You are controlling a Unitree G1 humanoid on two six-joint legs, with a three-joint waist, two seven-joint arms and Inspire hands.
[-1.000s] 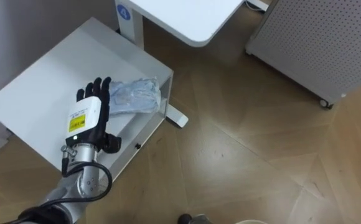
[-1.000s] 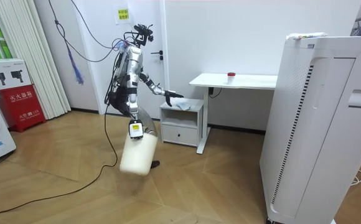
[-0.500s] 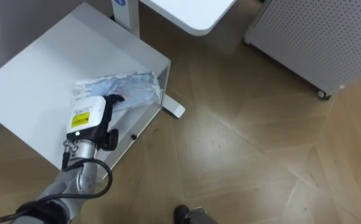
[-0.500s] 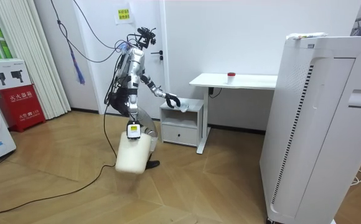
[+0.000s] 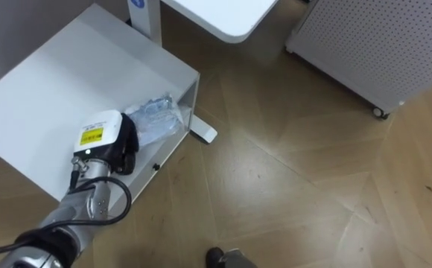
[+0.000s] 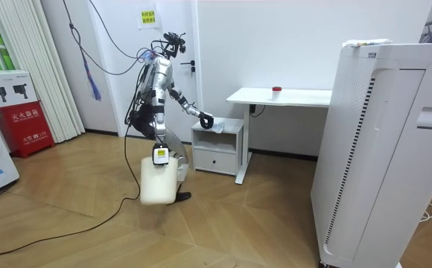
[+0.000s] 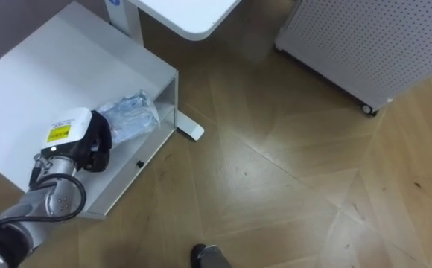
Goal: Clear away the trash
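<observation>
Left hand: the left hand [image 5: 103, 138] lay flat and open over the garbage [image 5: 155, 121] a second ago. Its fingers [image 5: 128, 141] are now curled down and closed on the near end of the crumpled clear plastic.

Garbage: it is bunched tighter than before and drawn in against the hand. It sits on the white cabinet [image 5: 48, 93], near the front corner beside the desk [image 5: 220, 15]. It seems to rest on the top; I cannot tell if any of it is lifted.

Right hand: in the room view the right hand [image 6: 159, 154] hangs low at the robot's side, at the top of a white bin [image 6: 160, 186]. It grips the bin.

Robot: it stands by the cabinet with its left arm stretched out over it, much as half a second ago.

Meaning: the reach is over and the grasp looks made. By my reading the pick is about half done.

Left to do: lift the plastic clear and bring it to the bin.

Risk: thin, slippery film may slide out of a partial hold as it rises.
</observation>
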